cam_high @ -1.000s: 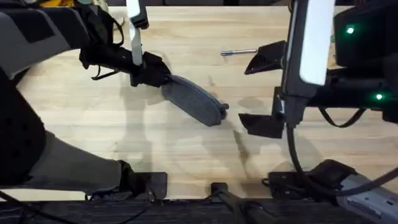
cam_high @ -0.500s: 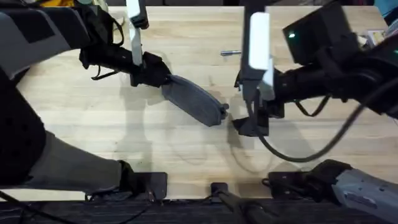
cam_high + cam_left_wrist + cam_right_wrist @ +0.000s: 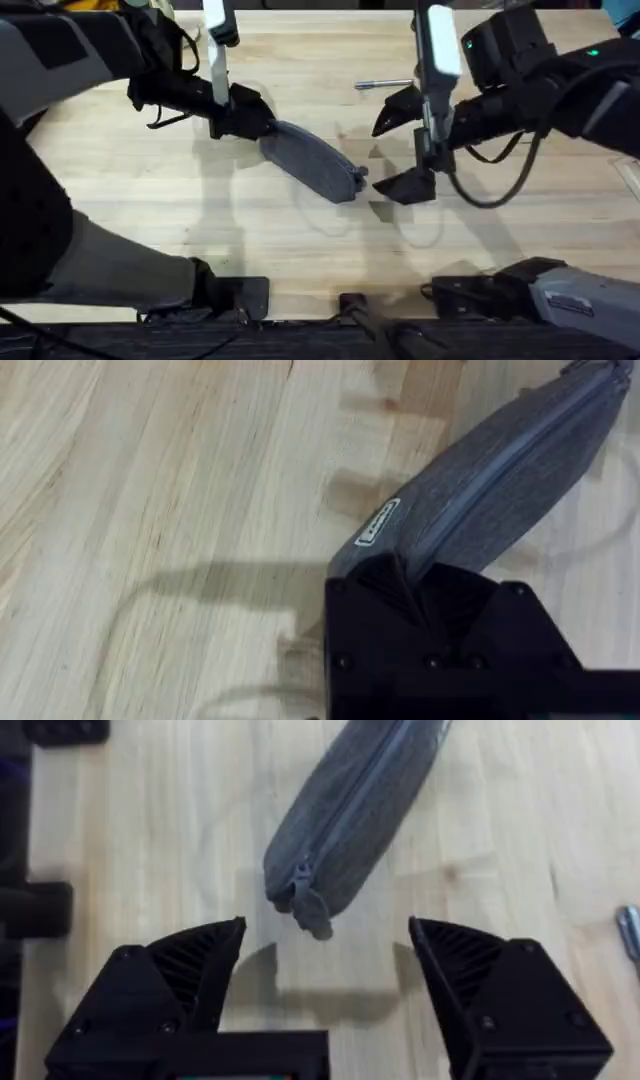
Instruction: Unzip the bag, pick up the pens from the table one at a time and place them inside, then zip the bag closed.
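The bag is held up above the worktop, and its long side runs straight from one gripper to the other. The left gripper is clamped on one end of the bag, the end with the small white label. The wrist view shows the grey cloth going in between its black fingers. The other end of the bag, the one with the zip tab, points at the right gripper. That gripper hangs just past this end with its two fingers wide apart and nothing between them. In its own wrist view the zip tab sits just ahead of the gap between the fingers and a little to one side of the middle. The zip line runs away from the gripper along the bag, toward the left gripper. The zip looks shut all the way. So the right gripper is the near one for the tab, and I think it needs only a short move forward to close on it, then a pull along the bag. One pen lies on the worktop just beyond the right gripper, well apart from the bag.
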`<state>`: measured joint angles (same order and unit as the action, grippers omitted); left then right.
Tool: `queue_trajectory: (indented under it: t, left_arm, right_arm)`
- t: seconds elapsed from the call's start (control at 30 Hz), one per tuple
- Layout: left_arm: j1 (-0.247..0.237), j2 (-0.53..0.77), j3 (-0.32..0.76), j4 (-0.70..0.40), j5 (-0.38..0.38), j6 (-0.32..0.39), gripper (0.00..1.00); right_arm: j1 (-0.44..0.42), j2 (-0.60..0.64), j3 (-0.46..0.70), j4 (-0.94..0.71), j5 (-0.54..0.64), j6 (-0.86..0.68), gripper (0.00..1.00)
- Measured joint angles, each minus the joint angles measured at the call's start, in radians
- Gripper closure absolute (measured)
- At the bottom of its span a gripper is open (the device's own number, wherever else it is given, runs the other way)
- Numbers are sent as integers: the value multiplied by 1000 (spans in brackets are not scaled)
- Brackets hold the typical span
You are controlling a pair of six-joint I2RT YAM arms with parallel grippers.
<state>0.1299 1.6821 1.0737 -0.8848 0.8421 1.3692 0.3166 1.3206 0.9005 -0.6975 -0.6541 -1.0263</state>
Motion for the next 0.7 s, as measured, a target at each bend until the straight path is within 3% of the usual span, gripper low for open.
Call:
queue_trajectory:
  t: [0.27, 0.7]
  left_arm:
    - [0, 0, 0, 0, 0, 0, 959]
    - [0, 0, 0, 0, 0, 0, 959]
  right_arm:
    - [-14, 75, 0, 11, -97, -26, 4]
    - [-14, 108, 0, 25, -118, -29, 4]
